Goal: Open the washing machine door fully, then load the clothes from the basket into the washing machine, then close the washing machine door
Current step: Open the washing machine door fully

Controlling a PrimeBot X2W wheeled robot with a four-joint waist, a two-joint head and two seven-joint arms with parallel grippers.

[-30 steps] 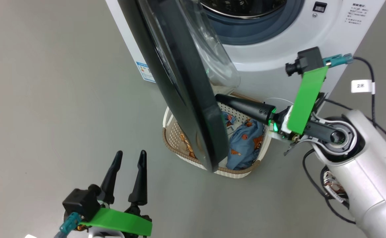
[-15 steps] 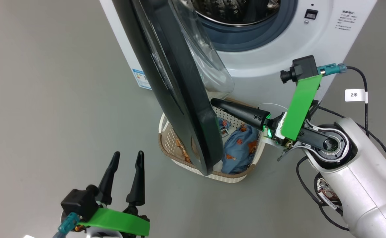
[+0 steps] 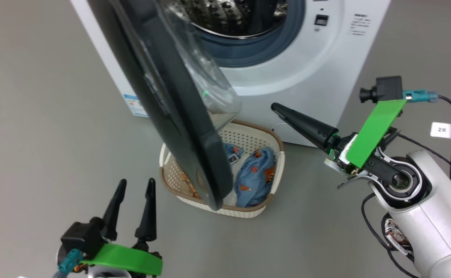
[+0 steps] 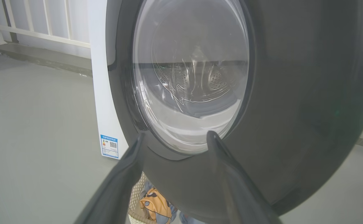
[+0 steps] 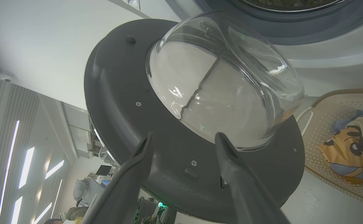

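In front of the washing machine point(image 3: 306, 69): a grey floor point(image 3: 36, 116) is shown, with the basket point(image 3: 244, 138) set on it close to the machine's lower front.
Washing machine: a white front-loader is seen from above. Its steel drum point(image 3: 229, 15) and blue-grey gasket point(image 3: 256, 50) are exposed, and a small blue label point(image 3: 134, 105) is stuck near its lower corner.
Washing machine door point(image 3: 171, 127): it is swung out from the machine toward the robot's left and is seen almost edge-on. The glass bowl point(image 3: 206, 92) bulges toward the machine's opening. The black rim's lower edge hangs over the basket.
Basket: cream and perforated, with a brown rim. Its left part is hidden behind the door.
Clothes point(image 3: 254, 175): light-blue fabric with orange prints is bundled inside the basket, in front of the machine.
Left gripper point(image 3: 136, 182): it is held low, well out from the machine, on the door's outer side. Its fingers are spread apart with nothing between them and are aimed at the door's outer face.
Right gripper point(image 5: 184, 134): it is held near the machine's lower front, right of the basket. Its fingers are parted wide, nothing is gripped, and they are pointed at the door's inner face, clear of it.
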